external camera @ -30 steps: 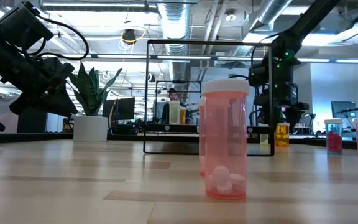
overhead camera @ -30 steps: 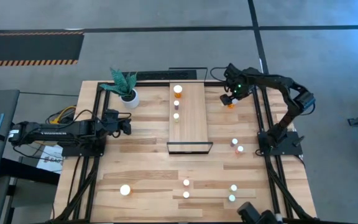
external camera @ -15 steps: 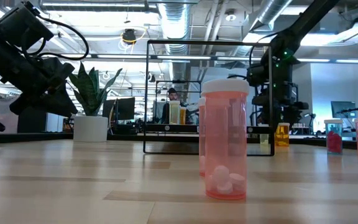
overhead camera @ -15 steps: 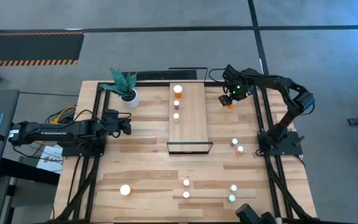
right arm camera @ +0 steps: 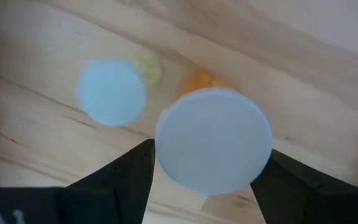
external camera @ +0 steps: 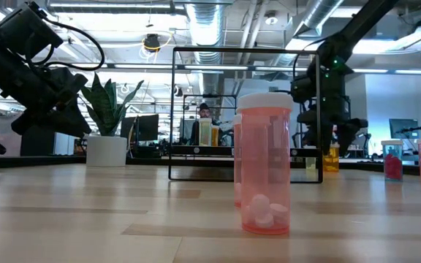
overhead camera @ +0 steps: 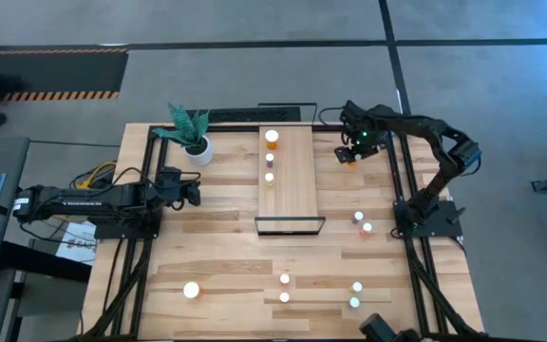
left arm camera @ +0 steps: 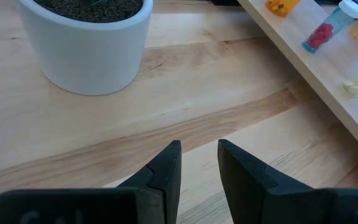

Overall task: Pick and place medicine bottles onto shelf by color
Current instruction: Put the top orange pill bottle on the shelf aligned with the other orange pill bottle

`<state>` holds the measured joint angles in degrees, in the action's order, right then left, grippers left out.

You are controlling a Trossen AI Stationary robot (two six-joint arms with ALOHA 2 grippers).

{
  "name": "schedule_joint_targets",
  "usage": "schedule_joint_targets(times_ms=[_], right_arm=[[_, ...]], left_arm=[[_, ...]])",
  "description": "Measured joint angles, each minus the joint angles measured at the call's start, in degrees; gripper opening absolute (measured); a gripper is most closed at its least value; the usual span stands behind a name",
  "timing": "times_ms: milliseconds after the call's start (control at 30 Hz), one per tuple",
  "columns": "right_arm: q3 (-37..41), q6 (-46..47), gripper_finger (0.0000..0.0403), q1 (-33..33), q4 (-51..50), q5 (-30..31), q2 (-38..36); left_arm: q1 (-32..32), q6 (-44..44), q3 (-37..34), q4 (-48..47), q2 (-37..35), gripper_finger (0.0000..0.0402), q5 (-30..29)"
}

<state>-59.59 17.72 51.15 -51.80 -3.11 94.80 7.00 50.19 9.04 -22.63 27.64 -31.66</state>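
From above, the left gripper [overhead camera: 196, 189] waits over the table [overhead camera: 216, 256], by the plant pot [overhead camera: 198, 148], left of the shelf [overhead camera: 290, 185]. Its jaws are nearly shut. Only the left wrist view shows the two fingers [left arm camera: 166, 171] close up, nearly touching, with the white pot [left arm camera: 86, 43] ahead and the shelf edge [left arm camera: 328, 81] to one side. That view also shows the colors of the bottles on the shelf: an orange one [left arm camera: 281, 5], a red one [left arm camera: 321, 35] and a pale one [left arm camera: 352, 88]. From above they look like three small dots in a row along the shelf's left side [overhead camera: 271, 157].

The low view shows a big pink bottle [external camera: 265, 162] with white pills, standing very near the camera. The black frame of the shelf [external camera: 245, 114] stands behind it. From above, the bottles at the near end of the table are only white caps [overhead camera: 284, 288].

The right gripper [overhead camera: 351, 152] hangs over the far right part of the table, just right of the shelf. From above, the bottle under it is mostly hidden. The right wrist view shows it best: a white cap [right arm camera: 214, 140] with orange under it sits between the two fingers [right arm camera: 120, 180], which are still part open on both sides of it. A second cap [right arm camera: 112, 92] stands just beside. In the low view the orange bottle [external camera: 331, 158] stands on the table under the gripper [external camera: 330, 135].

Two more bottles [overhead camera: 362, 222] stand well apart from it, near the right arm's base.
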Motion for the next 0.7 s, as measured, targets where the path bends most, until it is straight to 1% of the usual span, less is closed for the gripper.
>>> schedule_joint_targets(times_ms=[233, 400, 700], right_arm=[[0.0, -1.68, 0.0265, 0.31, 3.12, 2.01, 0.0], [0.0, -2.61, 0.0262, 0.75, 4.24, 2.01, 0.0], [-0.03, -2.75, 0.0221, 0.64, 4.52, 2.01, -0.07]], left_arm=[[-0.02, 0.0, 0.0, 0.0, 0.02, 0.0091, 0.02], [0.0, 0.0, 0.0, 0.0, 0.01, 0.0091, 0.0], [-0.01, 0.0, 0.0, 0.0, 0.0, 0.0091, 0.01]])
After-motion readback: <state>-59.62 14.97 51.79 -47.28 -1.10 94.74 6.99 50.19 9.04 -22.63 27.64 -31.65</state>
